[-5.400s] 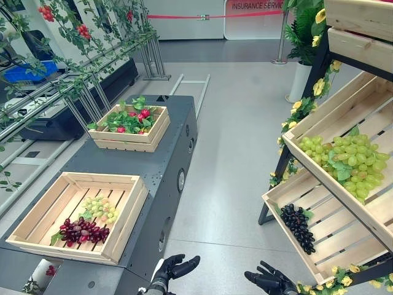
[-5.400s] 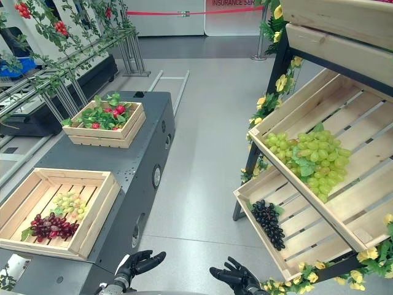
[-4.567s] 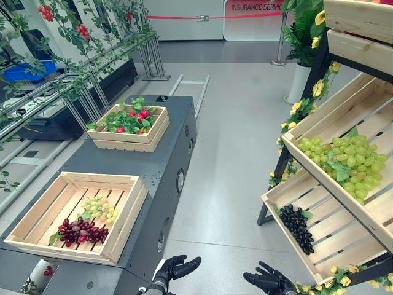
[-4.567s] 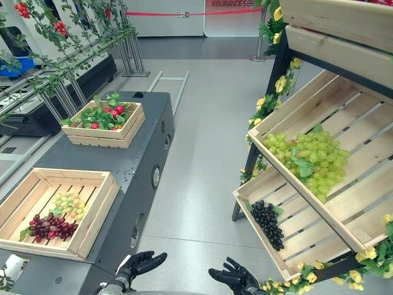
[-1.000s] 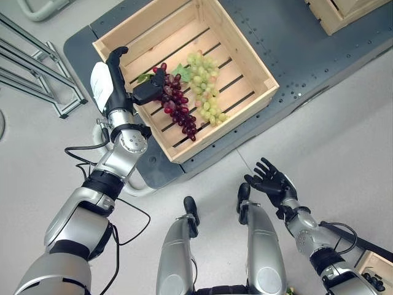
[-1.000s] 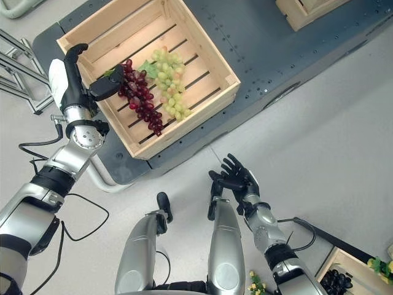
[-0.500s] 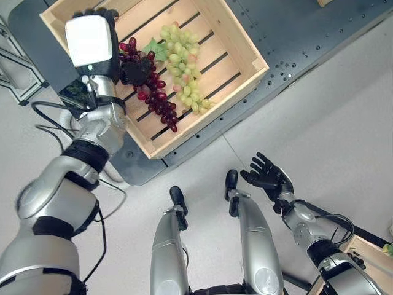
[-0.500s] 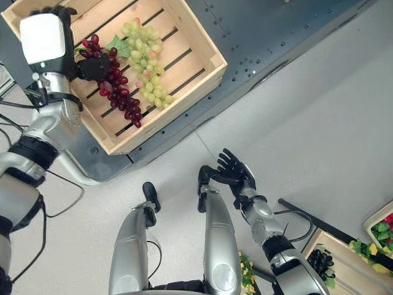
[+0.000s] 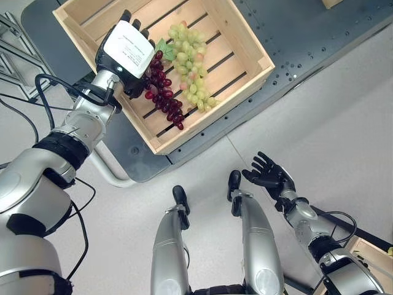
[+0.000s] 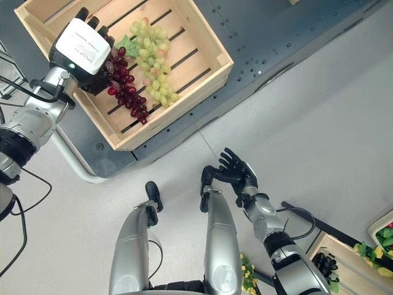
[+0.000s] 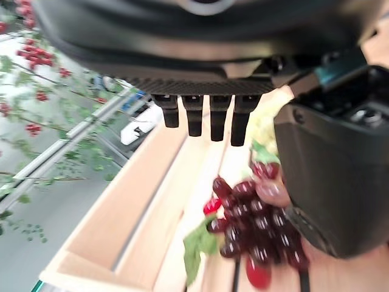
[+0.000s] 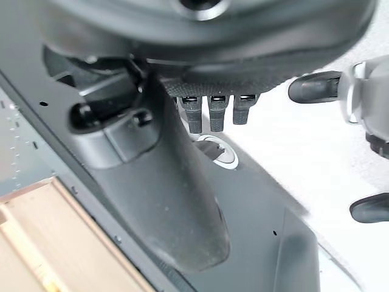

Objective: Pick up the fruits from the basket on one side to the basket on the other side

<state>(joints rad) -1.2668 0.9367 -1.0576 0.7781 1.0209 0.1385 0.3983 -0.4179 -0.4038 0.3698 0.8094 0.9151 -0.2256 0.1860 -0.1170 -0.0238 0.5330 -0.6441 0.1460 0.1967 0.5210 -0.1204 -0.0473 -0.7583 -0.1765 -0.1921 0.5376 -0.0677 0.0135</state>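
A wooden crate (image 9: 212, 109) on the dark grey table (image 9: 295, 37) holds a bunch of red grapes (image 9: 164, 101) and a bunch of green grapes (image 9: 191, 67) side by side. My left hand (image 9: 126, 50) hovers over the upper end of the red bunch, its white-covered back facing up. In the left wrist view its fingers (image 11: 200, 115) reach straight out over the bare slats while the thumb (image 11: 328, 170) rests beside the red grapes. My right hand (image 9: 270, 178) hangs open above the floor, fingers spread, well away from the crate.
A metal rack (image 9: 12, 37) stands to the left of the table. At the lower right a shelf crate with dark grapes (image 10: 325, 264) and another with red fruit and leaves (image 10: 384, 236) peek in. Open grey floor lies between table and shelf.
The camera has shifted. My left hand has moved over the top of the red grape bunch and turned, where before it stood beside it. The right hand stays spread.
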